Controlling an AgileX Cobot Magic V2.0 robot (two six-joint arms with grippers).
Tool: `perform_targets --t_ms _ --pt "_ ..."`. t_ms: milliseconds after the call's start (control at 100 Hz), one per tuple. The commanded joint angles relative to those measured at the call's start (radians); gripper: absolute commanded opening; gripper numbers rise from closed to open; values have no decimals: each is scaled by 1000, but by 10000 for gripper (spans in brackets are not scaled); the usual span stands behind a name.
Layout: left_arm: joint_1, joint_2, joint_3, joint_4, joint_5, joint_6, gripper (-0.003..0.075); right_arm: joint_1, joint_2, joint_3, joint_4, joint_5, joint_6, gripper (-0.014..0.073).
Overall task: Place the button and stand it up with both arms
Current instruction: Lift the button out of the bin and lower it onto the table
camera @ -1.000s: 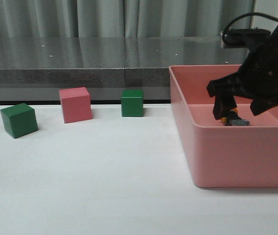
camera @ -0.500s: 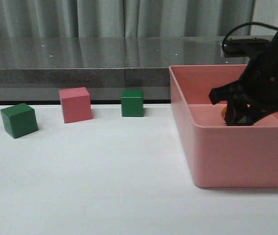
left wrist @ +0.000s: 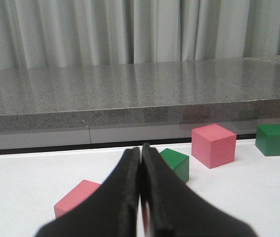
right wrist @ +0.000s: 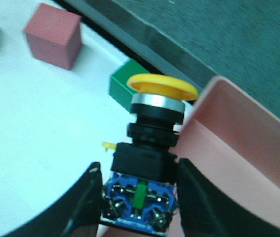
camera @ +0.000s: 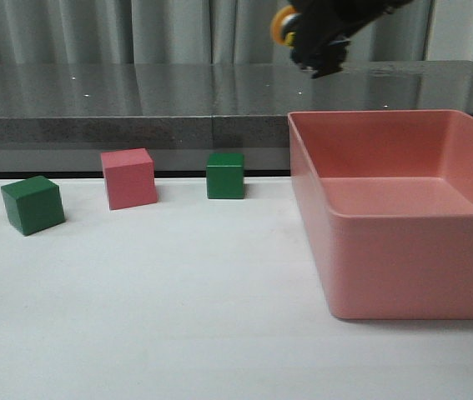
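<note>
My right gripper (camera: 309, 40) is high above the table, near the back-left corner of the pink bin, shut on the button (camera: 284, 26), whose yellow cap points left. In the right wrist view the fingers (right wrist: 86, 200) clamp the button's blue contact block (right wrist: 139, 201); its black body and yellow cap (right wrist: 163, 88) stick out beyond the tips. My left gripper (left wrist: 140, 170) shows only in the left wrist view, with its jaws pressed together and nothing between them, well above the white table.
A pink bin (camera: 403, 250) stands at the right. A green cube (camera: 32, 204), a pink cube (camera: 128, 177) and another green cube (camera: 224, 175) stand along the table's back left. The left wrist view shows one more pink cube (left wrist: 75, 197) near the fingers.
My right gripper closed on the button inside the bin, then rose up and left out of the bin with it. The cubes have not moved.
</note>
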Motion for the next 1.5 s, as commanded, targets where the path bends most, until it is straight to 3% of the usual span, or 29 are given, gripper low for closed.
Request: perform_targets --t_ms 0,420,900,1000,1190,1260,1490 --pt "5 -30 45 -2 -79 -12 -20 61 -5 -62 0 -42 -119 40" --pt "5 -30 45 -2 -79 -12 -20 219 329 -203 48 -45 -360 40" --pt "5 -30 45 -2 -78 -12 -20 269 457 -213 49 -63 -388 52" --pt "5 -30 45 -2 -78 -12 -20 269 462 -213 50 -61 -388 130" --pt "5 -30 45 -2 -78 -12 -20 269 462 -213 50 -62 -388 425" --pt "5 -30 45 -2 -78 -12 -20 269 462 -213 50 -62 -388 493" --pt "5 -30 45 -2 -78 -12 -20 269 419 -213 50 -22 -387 526"
